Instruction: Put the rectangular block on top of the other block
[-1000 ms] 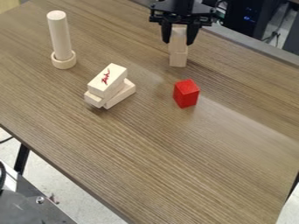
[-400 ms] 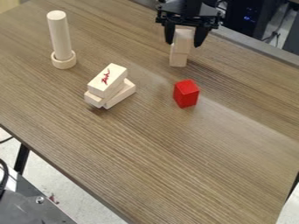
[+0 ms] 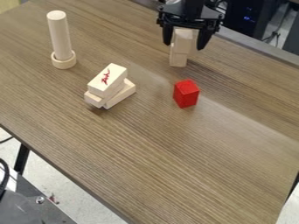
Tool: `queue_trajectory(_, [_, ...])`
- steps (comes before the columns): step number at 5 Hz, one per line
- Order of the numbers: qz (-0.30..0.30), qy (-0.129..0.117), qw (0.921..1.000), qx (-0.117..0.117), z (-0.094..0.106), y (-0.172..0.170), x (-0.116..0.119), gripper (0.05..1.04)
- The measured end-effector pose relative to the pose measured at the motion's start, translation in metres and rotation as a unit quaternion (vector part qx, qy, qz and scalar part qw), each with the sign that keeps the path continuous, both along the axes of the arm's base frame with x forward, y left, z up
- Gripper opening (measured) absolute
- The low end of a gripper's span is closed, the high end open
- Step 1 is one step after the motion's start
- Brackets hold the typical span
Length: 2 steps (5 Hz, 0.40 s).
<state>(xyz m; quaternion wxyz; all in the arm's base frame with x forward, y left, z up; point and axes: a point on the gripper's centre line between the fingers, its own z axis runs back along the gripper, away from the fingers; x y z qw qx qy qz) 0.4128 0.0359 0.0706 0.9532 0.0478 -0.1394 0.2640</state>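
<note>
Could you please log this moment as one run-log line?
gripper: open, around the upper block | upper block: on the lower block, slightly askew | red block: nearer the camera, apart

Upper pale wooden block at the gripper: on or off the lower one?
On: the upper block sits atop the lower block, no gap showing.

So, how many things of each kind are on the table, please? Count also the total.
Red block: 1
Pale blocks: 5 (2 in the stack at the claw, 3 in the pile)
Upright rod: 1
Ring at the rod's foot: 1
Total: 8
</note>
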Motion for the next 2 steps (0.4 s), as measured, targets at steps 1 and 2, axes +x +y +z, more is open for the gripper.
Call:
queue_trajectory(1, [0.001,0.012,0.9999,0.003,0.015,0.001,-0.008,0.999])
queue_trajectory(2, [-0.020,0.039,0.9980,0.044,0.059,0.000,-0.017,0.999])
